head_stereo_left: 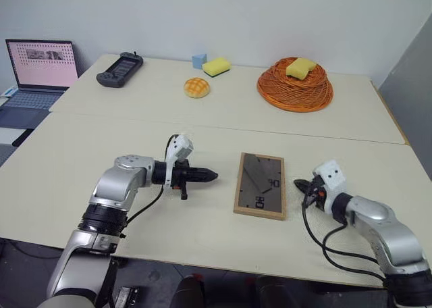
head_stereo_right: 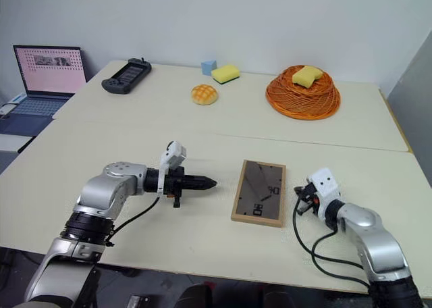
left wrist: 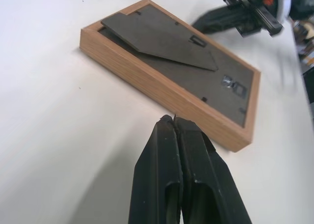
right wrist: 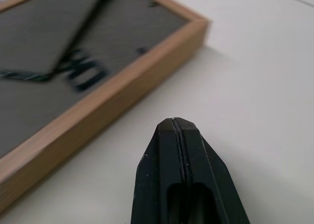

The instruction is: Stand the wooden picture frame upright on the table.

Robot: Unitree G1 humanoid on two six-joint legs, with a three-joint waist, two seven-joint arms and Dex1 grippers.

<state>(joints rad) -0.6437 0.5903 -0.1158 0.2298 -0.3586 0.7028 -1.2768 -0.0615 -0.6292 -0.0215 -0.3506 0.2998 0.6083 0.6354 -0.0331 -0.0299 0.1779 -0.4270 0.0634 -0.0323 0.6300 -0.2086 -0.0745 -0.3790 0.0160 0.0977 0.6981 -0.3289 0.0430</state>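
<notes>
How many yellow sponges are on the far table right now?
2: one yellow sponge beside the blue block, another on top of the orange rope coil. None look hidden.

Even, bright overhead light is cast on the table (head_stereo_left: 223,125), with only soft, faint shadows thrown beside the frame (head_stereo_left: 260,185), while motion blur is seen on the right gripper (left wrist: 216,21) and the frame's backing in the wrist views.
</notes>
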